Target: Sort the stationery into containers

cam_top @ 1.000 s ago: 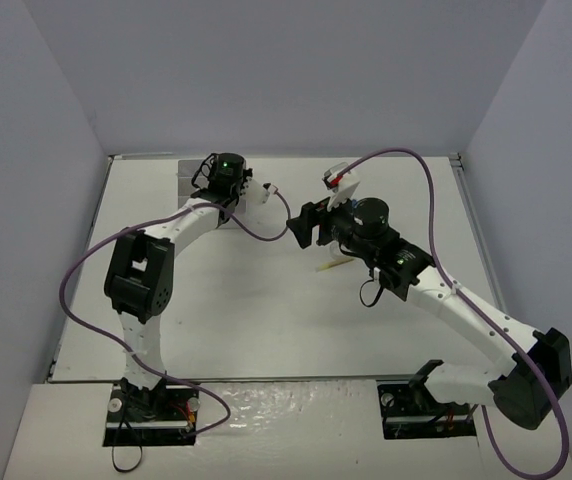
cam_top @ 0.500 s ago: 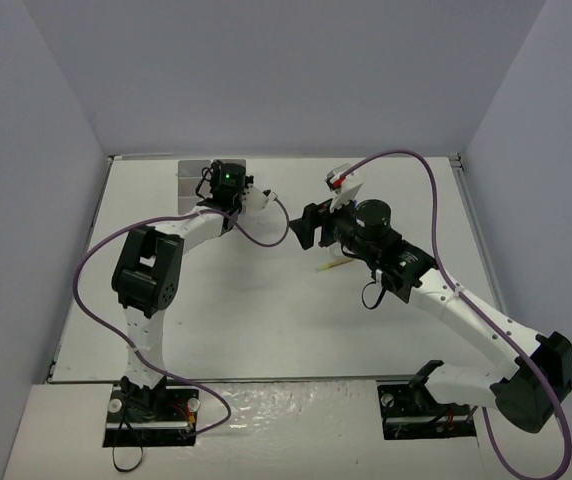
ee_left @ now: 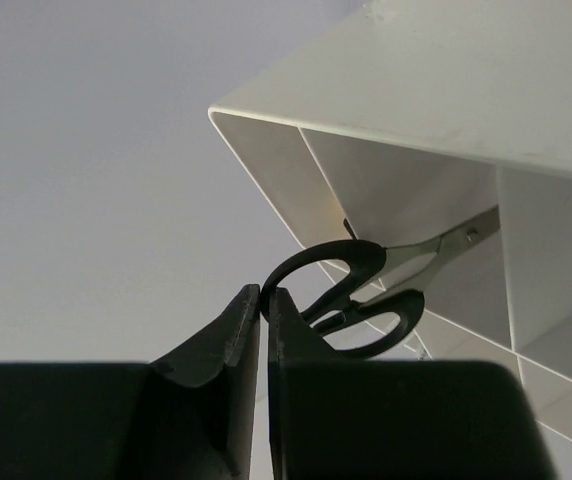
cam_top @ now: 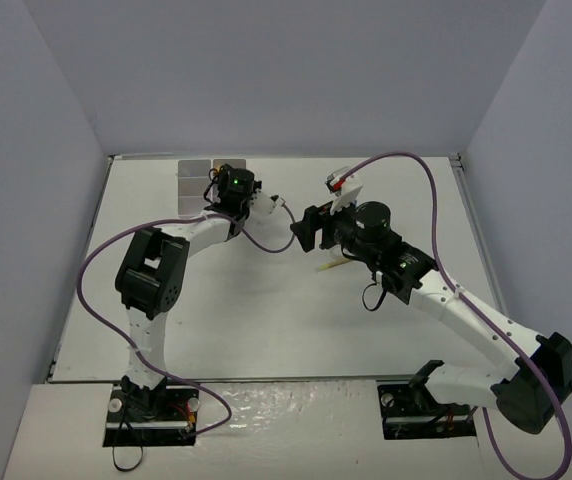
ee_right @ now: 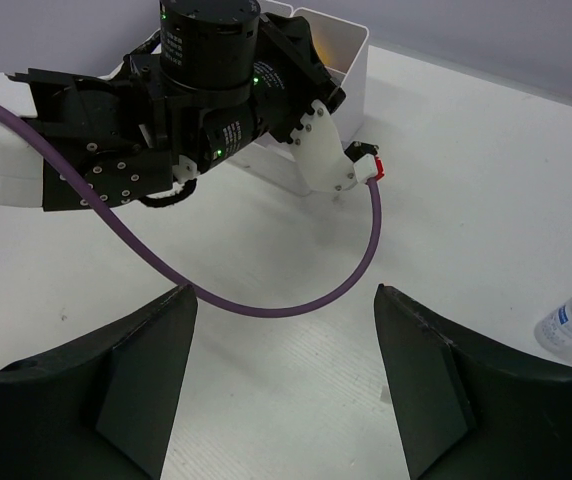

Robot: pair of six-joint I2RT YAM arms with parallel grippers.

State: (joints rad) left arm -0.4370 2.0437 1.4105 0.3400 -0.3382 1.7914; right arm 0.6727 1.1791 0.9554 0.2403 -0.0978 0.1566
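Observation:
The white containers (ee_left: pixel 386 170) fill the left wrist view's upper right; they also show in the top view (cam_top: pixel 192 178) and behind the left arm in the right wrist view (ee_right: pixel 354 70). My left gripper (ee_left: pixel 263 297) is shut on a handle loop of the black-handled scissors (ee_left: pixel 366 290), whose blades reach into a compartment. In the top view the left gripper (cam_top: pixel 228 188) sits at the containers' right edge. My right gripper (ee_right: pixel 281 300) (cam_top: pixel 301 228) is open and empty above the table, right of the left wrist. A small blue-capped bottle (ee_right: pixel 571 320) lies at the right.
A yellowish stationery item (cam_top: pixel 331 265) lies on the table, partly under the right arm. The left arm's purple cable (ee_right: pixel 296 295) hangs in a loop just ahead of the right fingers. The left arm's small white and red cable connector is beyond the right gripper.
The left wrist has shifted right and slightly nearer, uncovering more of the containers. The right arm has barely moved.

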